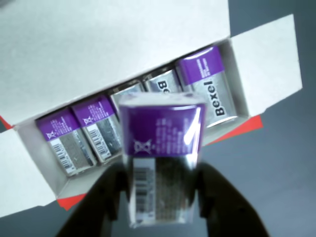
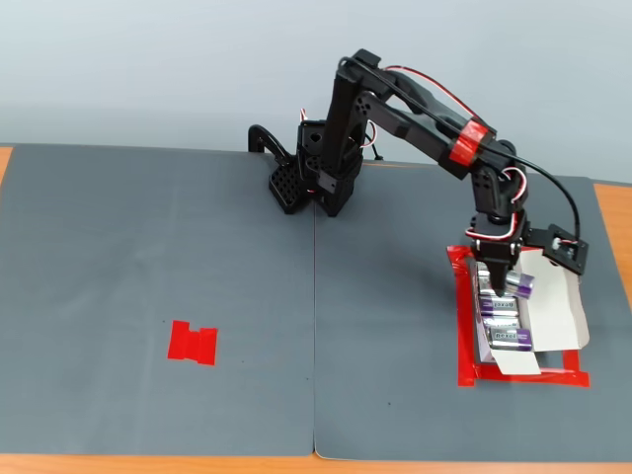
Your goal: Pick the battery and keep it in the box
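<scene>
Claw (image 1: 160, 197) pinching battery (image 1: 160, 148) sides, long axis upright in wrist view, purple end toward box (image 1: 123, 44)

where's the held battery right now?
The silver-grey, purple-ended battery is clamped in the black pincer, hovering over the open white cardboard box above its row of batteries; in the fixed view that is right of centre, inside the red tape frame.

Battery (image 1: 160, 148) purple and silver — box (image 1: 98, 54) white — tape frame (image 2: 464, 326) red.
</scene>
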{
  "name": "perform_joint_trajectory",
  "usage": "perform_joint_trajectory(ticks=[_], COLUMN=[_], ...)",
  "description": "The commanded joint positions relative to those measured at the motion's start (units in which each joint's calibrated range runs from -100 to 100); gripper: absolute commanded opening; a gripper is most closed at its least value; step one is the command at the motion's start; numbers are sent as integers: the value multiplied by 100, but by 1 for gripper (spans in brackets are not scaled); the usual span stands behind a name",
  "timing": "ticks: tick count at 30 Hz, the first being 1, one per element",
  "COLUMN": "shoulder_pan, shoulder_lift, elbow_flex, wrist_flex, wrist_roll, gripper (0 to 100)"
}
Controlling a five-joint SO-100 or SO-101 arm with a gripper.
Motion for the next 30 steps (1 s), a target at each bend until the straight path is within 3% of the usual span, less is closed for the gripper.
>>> perform_joint_trajectory(ticks=[1,30], shoulder_pan=[-29,-178], shoulder_lift=[97,869], elbow_flex=[-500,-491], wrist_flex=[-91,-368], wrist_roll=[-23,-23], gripper=[2,5])
